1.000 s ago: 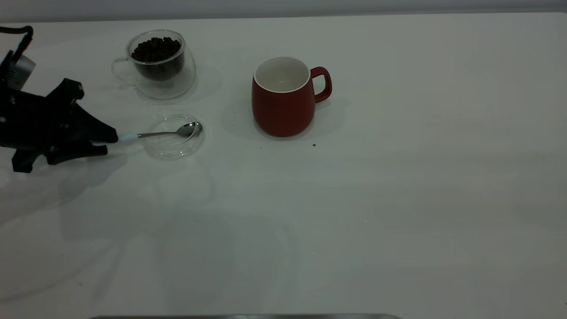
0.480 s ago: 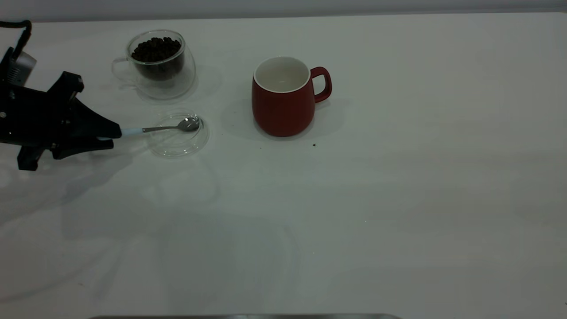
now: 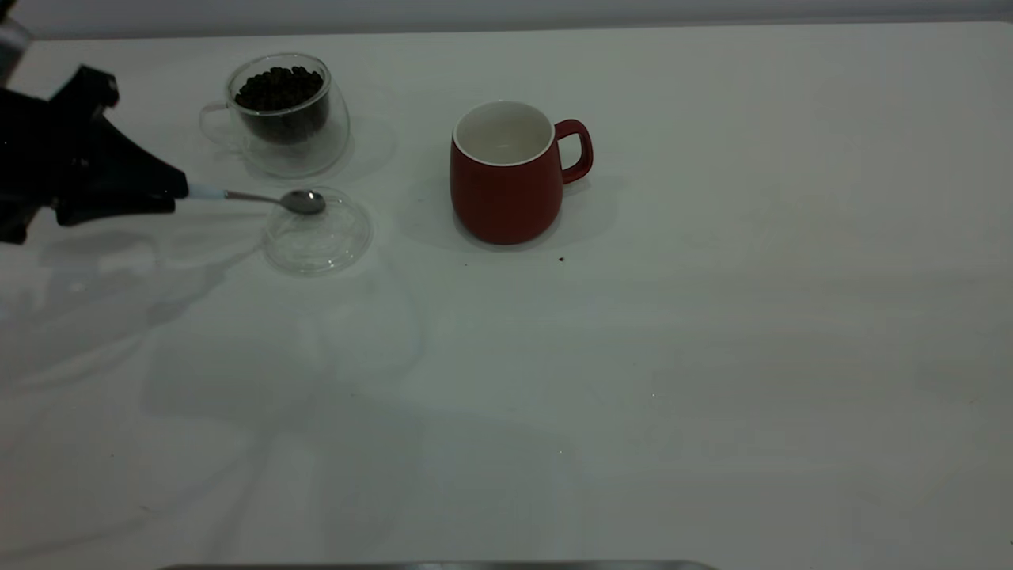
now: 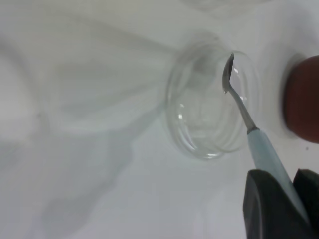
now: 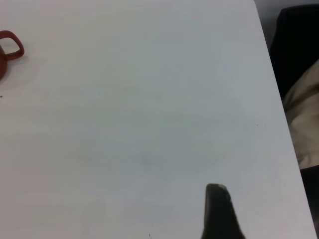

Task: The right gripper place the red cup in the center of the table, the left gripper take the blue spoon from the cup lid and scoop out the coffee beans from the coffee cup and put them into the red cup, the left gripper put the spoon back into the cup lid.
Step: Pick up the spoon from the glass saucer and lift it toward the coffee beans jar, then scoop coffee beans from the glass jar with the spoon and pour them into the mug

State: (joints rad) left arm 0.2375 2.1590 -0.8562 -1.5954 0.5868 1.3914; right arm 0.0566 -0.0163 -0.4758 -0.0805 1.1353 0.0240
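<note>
My left tool (image 3: 170, 198) is at the left edge of the exterior frame, in its upper part, and it is closed on the pale blue handle of the spoon (image 3: 261, 198). The spoon reaches out to the right from the tool, almost level, and its metal bowl hangs over the upper edge of the lid (image 3: 318, 237). In the left wrist view the spoon (image 4: 249, 127) looks lifted off the glass, with the bowl empty. The lid (image 4: 212, 99) fills the middle right of that frame and lies flat on the surface (image 3: 633, 356).

The glass cup (image 3: 285, 115) stands in the upper left of the exterior frame, just above the lid and apart from it. The coffee beans (image 3: 278, 89) fill its inner part nearly to the rim. Its handle points to the left.

The red cup (image 3: 510, 170) stands upright a little left of the middle of the frame, in the upper half, well apart from the lid. Its handle points to the right and its white inside looks empty. A small dark crumb (image 3: 561, 258) lies on the surface just below it, to the right.

My right tool (image 5: 219, 214) shows only in the right wrist view, as one black finger at the bottom of the frame, and it is open. The handle of the red cup (image 5: 10, 47) is at the upper left edge there, far from this tool.
</note>
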